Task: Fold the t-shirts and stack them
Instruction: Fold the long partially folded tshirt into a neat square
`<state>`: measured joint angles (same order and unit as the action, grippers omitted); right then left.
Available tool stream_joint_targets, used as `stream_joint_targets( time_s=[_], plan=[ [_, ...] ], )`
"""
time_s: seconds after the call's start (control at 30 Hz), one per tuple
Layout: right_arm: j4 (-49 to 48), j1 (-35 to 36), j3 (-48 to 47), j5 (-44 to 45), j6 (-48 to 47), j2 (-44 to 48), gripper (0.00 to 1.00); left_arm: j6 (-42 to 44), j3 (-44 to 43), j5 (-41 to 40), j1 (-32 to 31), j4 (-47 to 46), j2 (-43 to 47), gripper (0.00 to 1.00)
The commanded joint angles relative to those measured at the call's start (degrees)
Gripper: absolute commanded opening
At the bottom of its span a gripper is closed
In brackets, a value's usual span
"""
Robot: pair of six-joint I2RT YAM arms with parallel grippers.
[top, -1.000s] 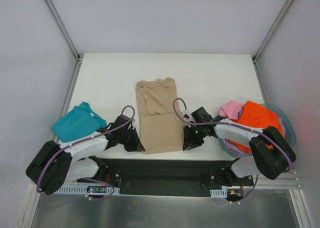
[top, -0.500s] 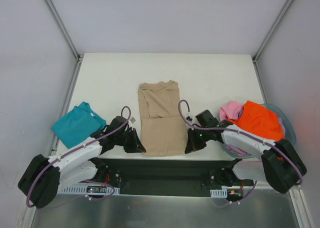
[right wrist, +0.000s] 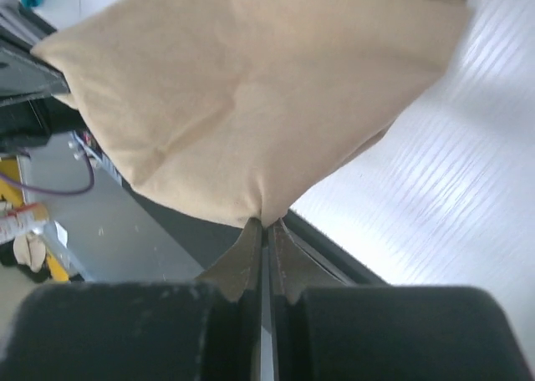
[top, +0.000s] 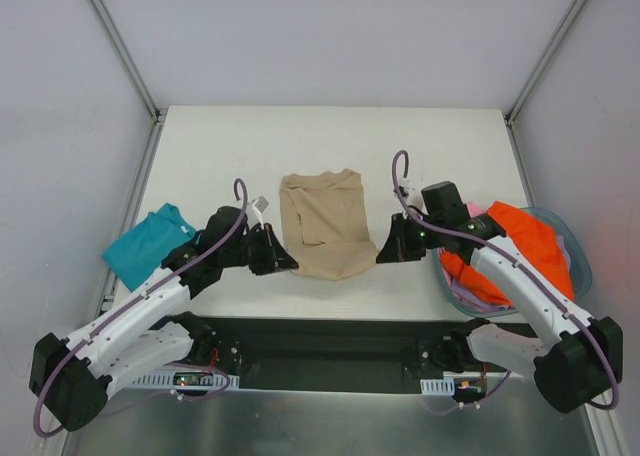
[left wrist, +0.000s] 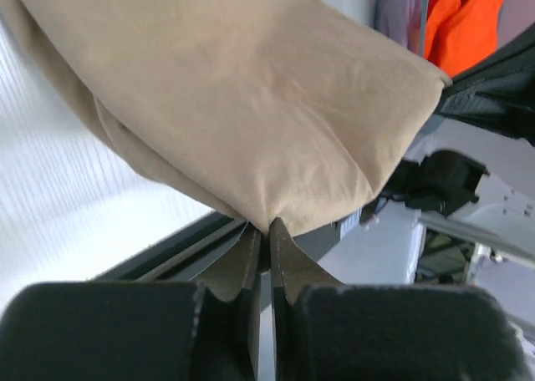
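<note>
The tan t-shirt (top: 325, 226) lies mid-table with its near end lifted. My left gripper (top: 283, 263) is shut on its near left corner and my right gripper (top: 381, 256) is shut on its near right corner. The left wrist view shows the tan cloth (left wrist: 234, 105) pinched at my fingertips (left wrist: 266, 229), and the right wrist view shows the same cloth (right wrist: 251, 88) pinched at my fingertips (right wrist: 269, 225). A teal t-shirt (top: 148, 244) lies folded at the left edge. Orange (top: 515, 241), pink (top: 472, 213) and lavender (top: 476, 296) shirts lie in a heap at the right.
A round blue-grey basket (top: 572, 238) holds the heap at the right table edge. The black base rail (top: 330, 336) runs along the near edge. White walls and metal posts (top: 125, 56) stand around the table.
Both grippers have lifted the tan shirt's near edge and carried it away from the near table edge toward the collar, so the shirt looks shorter. The pink shirt is now mostly hidden behind the right arm.
</note>
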<state>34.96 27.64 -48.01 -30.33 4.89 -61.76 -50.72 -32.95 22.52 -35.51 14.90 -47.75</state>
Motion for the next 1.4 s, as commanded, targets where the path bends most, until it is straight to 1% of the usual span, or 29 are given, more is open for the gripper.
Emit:
stream_joint_targets(
  time_s=[0.0,0.13,0.2,0.33,0.57,0.73,0.9,1.03,1.1,1.23,1.3,1.33,1.37],
  plan=[
    [-3.49,-2.15,-7.00,1.15,-1.46,-3.97,0.01,5.36,-8.60,-6.26,3.07,0.92,-6.29,0.00],
    [-4.20,-4.34,-11.40,0.71,-1.11,-8.28,0.01,7.91,-13.54,-8.64,6.85,1.01,-10.25,0.00],
    [-3.24,-5.92,-15.42,2.28,1.34,-11.62,0.01,8.62,-15.64,-8.11,9.47,0.92,-12.79,0.00],
    [-1.39,-7.07,-21.58,1.68,-0.04,-16.98,0.01,9.67,-18.81,-6.18,12.03,0.84,-17.37,0.00],
    [-1.74,-9.36,-29.15,1.49,0.12,-26.38,0.01,10.20,-24.53,-10.74,13.79,0.66,-23.70,0.00],
    [-1.30,-10.23,-33.20,1.50,-0.14,-30.78,0.01,11.69,-28.66,-10.75,14.59,0.49,-28.80,0.00],
    [-1.04,-11.73,-37.15,0.62,0.04,-37.11,0.01,11.61,-30.33,-12.59,16.61,0.49,-32.40,0.00],
    [-1.30,-12.87,-41.10,0.09,-0.23,-43.08,0.01,12.40,-32.79,-12.24,17.92,0.48,-36.88,0.00],
    [-2.52,-13.14,-43.47,0.27,-0.75,-45.55,0.04,12.57,-34.46,-11.37,18.54,0.49,-40.39,0.00],
    [-3.93,-13.49,-48.05,1.59,-0.58,-54.14,0.08,12.84,-37.88,-10.74,19.25,0.49,-46.81,0.00],
    [-5.16,-13.57,-50.33,1.32,-0.32,-57.06,0.14,12.93,-40.08,-11.18,19.51,0.49,-50.07,0.00],
    [-5.51,-13.66,-52.78,0.97,0.29,-59.86,0.22,12.75,-41.48,-11.10,20.12,0.40,-51.12,0.05],
    [-5.78,-13.66,-54.54,0.27,0.30,-61.19,0.44,12.84,-42.19,-11.01,20.39,0.48,-52.87,0.14]
  ],
)
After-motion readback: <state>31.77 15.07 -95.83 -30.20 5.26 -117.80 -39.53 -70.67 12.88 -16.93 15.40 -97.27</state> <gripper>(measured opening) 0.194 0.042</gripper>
